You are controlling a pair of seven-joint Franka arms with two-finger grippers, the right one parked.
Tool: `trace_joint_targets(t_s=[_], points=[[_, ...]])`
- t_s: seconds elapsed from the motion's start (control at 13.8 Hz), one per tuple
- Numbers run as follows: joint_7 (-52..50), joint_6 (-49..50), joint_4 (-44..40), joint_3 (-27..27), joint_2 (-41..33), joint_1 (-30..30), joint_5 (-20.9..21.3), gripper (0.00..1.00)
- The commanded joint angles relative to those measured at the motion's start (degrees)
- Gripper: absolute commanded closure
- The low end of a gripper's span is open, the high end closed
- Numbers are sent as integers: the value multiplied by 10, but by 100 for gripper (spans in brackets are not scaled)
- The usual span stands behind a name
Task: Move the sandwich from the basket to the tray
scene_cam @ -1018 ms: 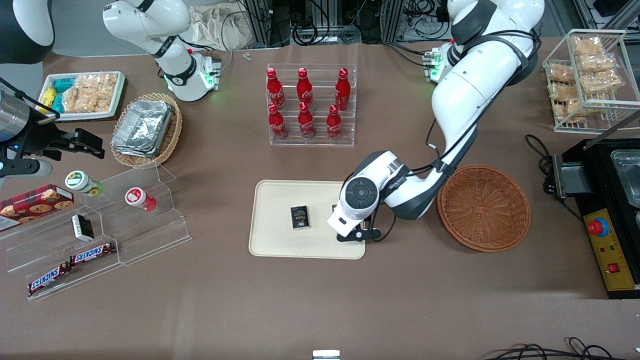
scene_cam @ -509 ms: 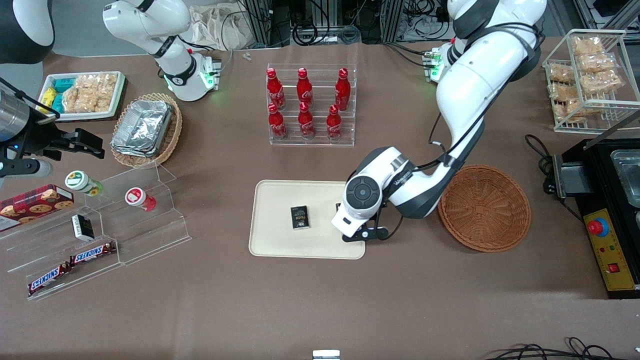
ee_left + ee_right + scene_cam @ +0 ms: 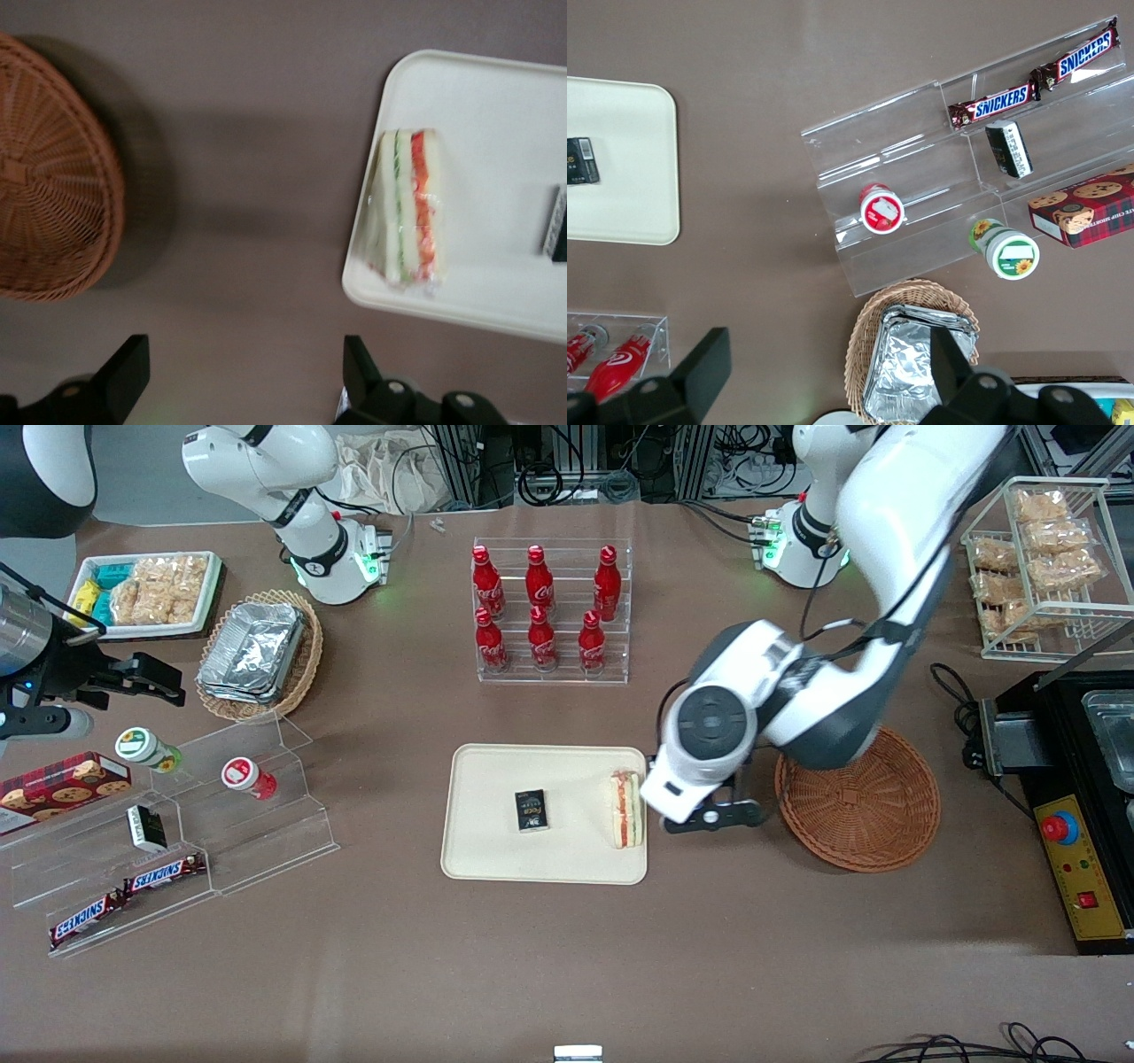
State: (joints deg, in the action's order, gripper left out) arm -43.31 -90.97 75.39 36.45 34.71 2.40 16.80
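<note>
The sandwich lies on my tray, at the edge toward the basket. It shows white bread with red and green stripes. My gripper hangs above the table between tray and basket, fingers wide apart, holding nothing.

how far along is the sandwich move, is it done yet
Essentially done. The sandwich lies on the tray at the edge nearest the basket, beside a small black packet. The basket holds nothing. Nothing is in hand: the left arm's hand is open, above bare table between tray and basket. All that seems left is for the arm to pull away.
</note>
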Motion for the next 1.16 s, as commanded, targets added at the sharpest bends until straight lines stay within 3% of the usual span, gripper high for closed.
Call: trace_joint_targets(t_s=[0.0, 0.29, 0.51, 0.73, 1.09], points=[[102, 4, 105, 7, -124, -91, -55, 4], [226, 5, 121, 6, -184, -199, -83, 1], [239, -25, 107, 2, -181, -223, -70, 1], [241, -35, 106, 1, -176, -226, -26, 0], [313, -26, 86, 2, -174, -272, -49, 0]])
